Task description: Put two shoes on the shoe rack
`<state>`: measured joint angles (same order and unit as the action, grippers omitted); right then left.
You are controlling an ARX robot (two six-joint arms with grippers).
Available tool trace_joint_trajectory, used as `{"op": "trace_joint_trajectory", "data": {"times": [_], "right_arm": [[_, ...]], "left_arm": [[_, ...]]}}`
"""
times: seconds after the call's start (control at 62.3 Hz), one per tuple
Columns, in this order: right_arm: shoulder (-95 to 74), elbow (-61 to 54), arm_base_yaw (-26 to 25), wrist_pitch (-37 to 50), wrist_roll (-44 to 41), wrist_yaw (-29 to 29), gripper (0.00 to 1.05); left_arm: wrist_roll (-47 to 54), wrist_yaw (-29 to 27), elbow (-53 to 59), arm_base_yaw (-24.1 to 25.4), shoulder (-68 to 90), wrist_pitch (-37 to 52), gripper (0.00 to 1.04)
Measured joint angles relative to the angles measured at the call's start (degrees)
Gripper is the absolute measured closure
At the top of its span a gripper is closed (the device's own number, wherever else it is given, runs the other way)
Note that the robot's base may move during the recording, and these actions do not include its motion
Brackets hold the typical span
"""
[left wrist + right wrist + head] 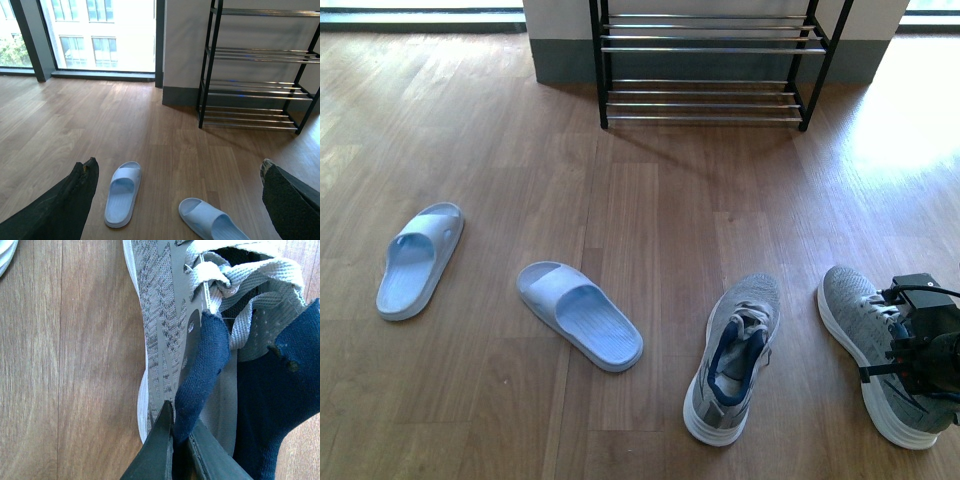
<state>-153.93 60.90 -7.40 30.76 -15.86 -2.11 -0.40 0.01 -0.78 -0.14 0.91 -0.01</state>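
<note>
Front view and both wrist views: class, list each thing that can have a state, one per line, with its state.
shoe rack: upright by the wall, no shoes on the visible shelves.
leftmost slide: sole-down on the floor, untouched.
second slide: sole-down on the floor, untouched.
middle sneaker: upright on the floor, ungripped.
rightmost sneaker: on the floor, gripped at its navy lining.
right gripper: shut on rightmost sneaker.
left gripper: open, holding nothing.

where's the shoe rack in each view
Front view: shoe rack at top centre of the picture.
Left wrist view: shoe rack in the picture's upper right.
Right wrist view: not in it, only the grey sneaker and floor.
Shared landmark: leftmost pale blue slide, in front and left wrist views.
</note>
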Motion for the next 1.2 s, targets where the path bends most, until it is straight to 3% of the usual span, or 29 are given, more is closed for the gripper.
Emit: {"op": "trace_joint_trajectory", "data": {"times": [0.321,0.626,0.867,1.204], "right_arm": [[8.15,-8.26,0.76,4.02,3.52,3.58,1.03],[30.23,-21.84,0.44,3.37,8.85,9.99,1.03],[59.69,-29.83,-3.15,-8.31,10.69,19.15,1.03],[92.56,-30.77,-11.89,-26.93,11.98,35.10,1.03]], "left_arm": [[0.00,0.00,0.00,0.00,0.00,0.00,0.09],[0.00,0.00,0.00,-0.02,0.00,0.00,0.09],[0.00,0.00,0.00,0.00,0.00,0.00,0.09],[0.00,0.00,0.00,0.00,0.00,0.00,0.09]]}}
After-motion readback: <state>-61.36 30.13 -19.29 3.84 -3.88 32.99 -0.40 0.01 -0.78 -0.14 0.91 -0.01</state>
